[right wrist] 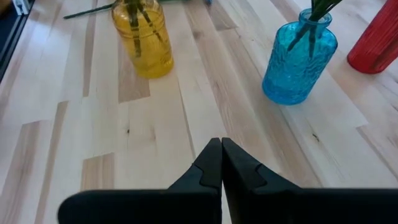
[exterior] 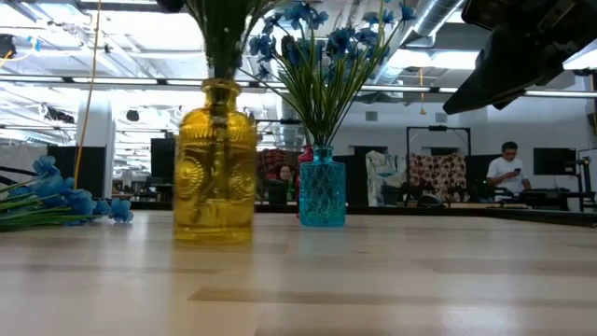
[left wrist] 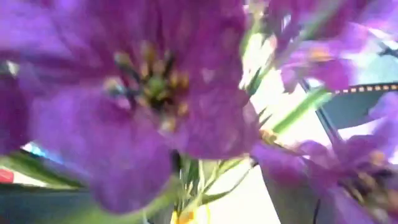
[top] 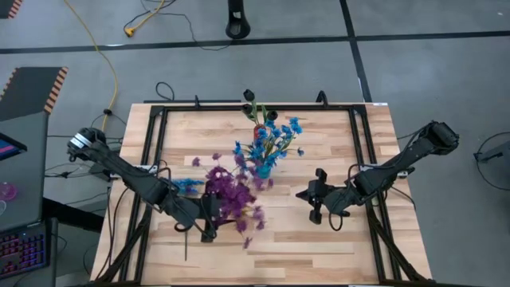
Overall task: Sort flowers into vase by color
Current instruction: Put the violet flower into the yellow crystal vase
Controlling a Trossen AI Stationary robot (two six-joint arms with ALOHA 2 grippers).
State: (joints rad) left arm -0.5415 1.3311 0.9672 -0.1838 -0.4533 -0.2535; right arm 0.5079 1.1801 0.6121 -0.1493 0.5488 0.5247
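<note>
Purple flowers (top: 231,195) stand with their green stems in a yellow vase (exterior: 215,177) at the table's middle left. Their blooms (left wrist: 124,93) fill the left wrist view. My left gripper (top: 209,217) is close beside them, on their near left side. Blue flowers (top: 267,147) stand in a blue vase (exterior: 322,191). Behind it, dark buds (top: 251,100) rise from a red vase (right wrist: 376,37). More blue flowers (exterior: 56,201) lie flat on the table at the left. My right gripper (right wrist: 221,163) hangs shut above bare wood, right of the vases.
Black frame rails (top: 155,143) run along the table's left, far and right sides. Bare wood (top: 319,247) lies along the near edge. People and furniture show in the room beyond the far edge (exterior: 508,173).
</note>
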